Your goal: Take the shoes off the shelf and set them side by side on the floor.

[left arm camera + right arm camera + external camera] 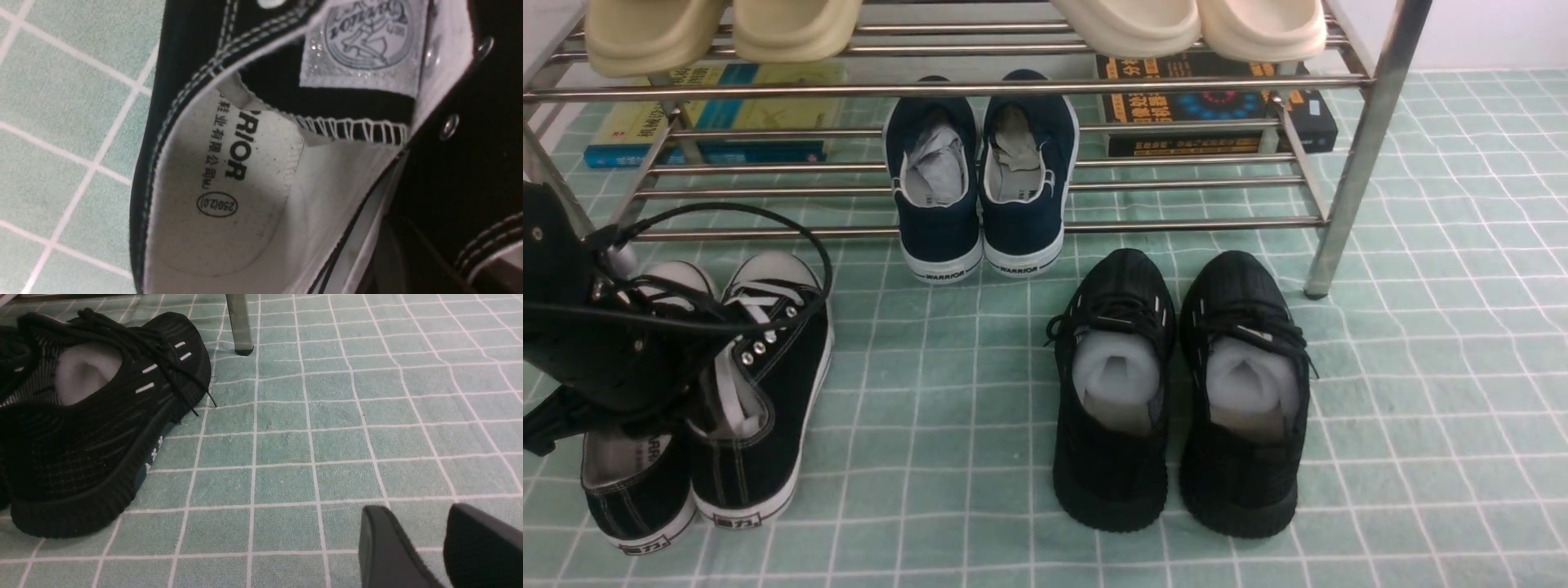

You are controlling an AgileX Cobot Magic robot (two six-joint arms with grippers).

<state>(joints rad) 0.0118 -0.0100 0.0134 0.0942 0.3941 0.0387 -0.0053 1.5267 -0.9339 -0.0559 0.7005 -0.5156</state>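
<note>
Shoes (760, 441) are off the shelf (1176, 224) and down on the floor (980, 392) at 8 o'clock in the front view. They sit side by side and touching, heels toward 6, toes toward 12-1, and the pair's right shoe sits slightly ahead of the other. The left arm (596, 327) hangs right over them and hides the left gripper. It reads as closed, but I cannot tell whether it pinches the shoe or nothing. The left wrist view looks straight into one shoe's opening (212, 183), showing insole print and tongue label at close range. The right gripper (410, 508) is low over bare floor with its fingers apart and empty, at 3 o'clock of the black knit sneakers (1176, 392). Navy slip-ons (980, 188) are on the lower tier at 12. My read is that placement is essentially done and this is the let-go stage. The next move calls for spreading the left fingers and lifting straight up. Watch that the laces and the cable loop (800, 237) don't snag and drag a shoe out of line.
</note>
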